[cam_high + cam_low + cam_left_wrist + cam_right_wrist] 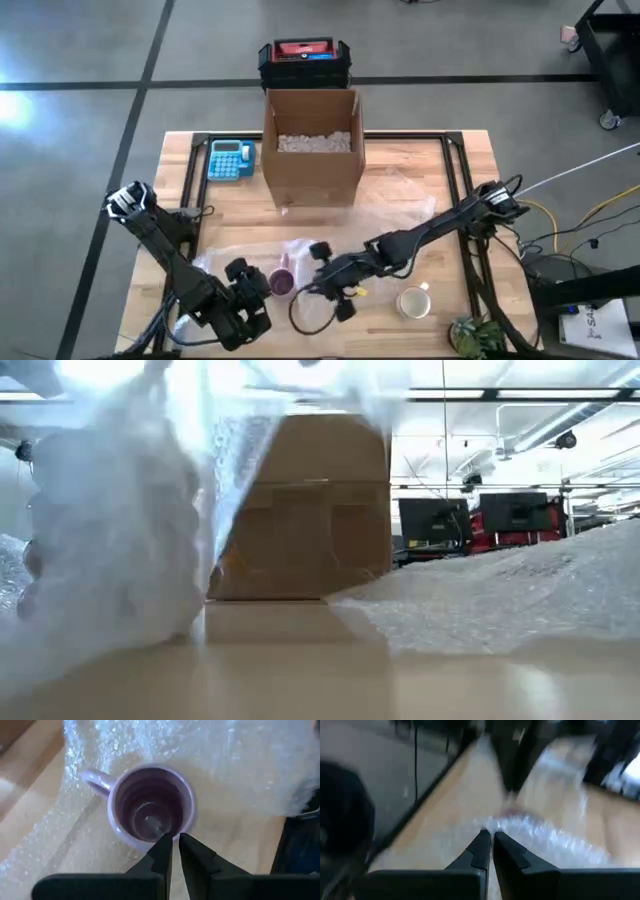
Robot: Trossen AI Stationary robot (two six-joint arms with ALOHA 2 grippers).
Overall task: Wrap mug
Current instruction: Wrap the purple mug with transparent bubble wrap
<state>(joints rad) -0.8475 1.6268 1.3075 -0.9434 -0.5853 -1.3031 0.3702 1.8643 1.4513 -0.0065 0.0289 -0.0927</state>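
A purple mug (281,282) sits on a sheet of clear bubble wrap (300,248) near the table's front. In the left wrist view the mug (150,807) shows its opening, with its handle (95,779) to one side. My left gripper (262,284) is shut on its rim. My right gripper (312,272) stands just right of the mug, shut on the bubble wrap (530,832). In the low view a raised part of the wrap (120,530) hides the mug. My left gripper pinches the mug's rim (176,831) on the side away from the handle, one finger inside the mug and one outside. The mug's opening faces the wrist camera, and the mug lies against the wrap. My right gripper pinches an edge of the bubble wrap (487,826) between its fingertips (482,840). That part of the sheet stands lifted off the table; one layer or several, I cannot tell.
A cardboard box (312,145) with white filler stands at the table's far middle, a blue calculator (230,160) to its left. A white mug (415,300) and a small plant (478,335) sit at the front right. A red and black case (305,62) lies beyond the table.
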